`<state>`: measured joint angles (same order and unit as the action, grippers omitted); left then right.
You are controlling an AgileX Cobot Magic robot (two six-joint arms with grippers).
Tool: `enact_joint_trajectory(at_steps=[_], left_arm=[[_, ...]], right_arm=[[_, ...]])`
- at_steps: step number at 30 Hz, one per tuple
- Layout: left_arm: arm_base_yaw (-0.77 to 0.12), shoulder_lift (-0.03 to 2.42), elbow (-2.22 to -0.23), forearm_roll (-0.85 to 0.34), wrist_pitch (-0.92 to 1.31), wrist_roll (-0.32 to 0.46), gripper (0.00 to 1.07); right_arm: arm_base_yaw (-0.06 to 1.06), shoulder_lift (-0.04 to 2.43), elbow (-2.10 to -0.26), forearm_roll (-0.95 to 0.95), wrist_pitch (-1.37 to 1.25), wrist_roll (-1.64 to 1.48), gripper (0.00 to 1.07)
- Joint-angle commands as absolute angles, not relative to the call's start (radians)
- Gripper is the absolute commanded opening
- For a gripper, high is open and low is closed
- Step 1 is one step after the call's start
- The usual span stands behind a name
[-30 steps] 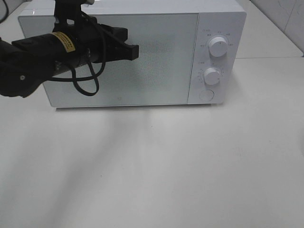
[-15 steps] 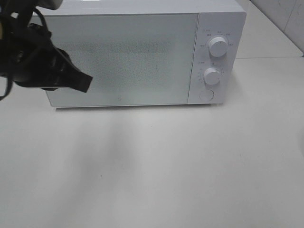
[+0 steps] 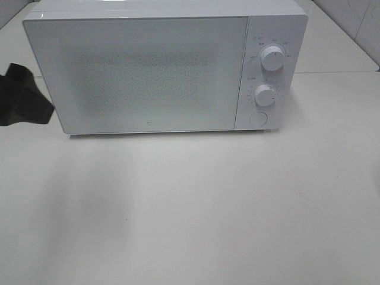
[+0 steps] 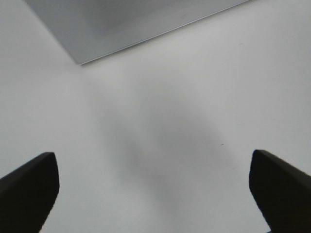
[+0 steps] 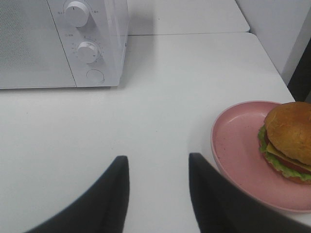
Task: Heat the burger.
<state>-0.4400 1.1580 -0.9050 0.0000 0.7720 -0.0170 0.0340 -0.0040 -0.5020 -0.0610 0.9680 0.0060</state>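
The burger point(image 5: 290, 138), with an orange-brown bun, lettuce and cheese, sits on a pink plate point(image 5: 238, 145) on the white table, seen only in the right wrist view. My right gripper point(image 5: 156, 162) hovers over the table beside the plate, open, with nothing between its fingers. The white microwave point(image 3: 154, 71) stands at the back with its door closed. My left gripper point(image 4: 153, 158) is open wide over bare table near the microwave's front corner. In the exterior high view only a black part of it point(image 3: 27, 101) shows at the left edge.
The microwave has two knobs point(image 3: 272, 58) and a round button point(image 3: 257, 119) on its right panel. White table point(image 3: 196, 202) stretches in front of it. A tiled wall point(image 3: 356, 18) rises at the back right.
My left gripper has pulled away from the microwave door, down and to the left edge of the exterior high view, and its jaws have opened. The right gripper has not changed.
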Motion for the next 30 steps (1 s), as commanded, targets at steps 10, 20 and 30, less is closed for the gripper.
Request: enact_joint_trajectory(at_steps=[10,20,30], left_arm=[[-0.063,1.154,-0.899,-0.085,0.874,0.198,1.01],[0.047,1.068,-0.825,-0.178,0.986,0.198,1.01],[0.047,0.728,-0.685,-0.233,1.011,0.194,1.01]], right_arm=[[0.029,-0.030,-0.496,-0.061,0.961,0.010,0.42],[0.029,-0.030,-0.496,-0.061,0.961,0.010,0.42],[0.029,-0.030,-0.496,-0.061,0.961,0.010,0.42]])
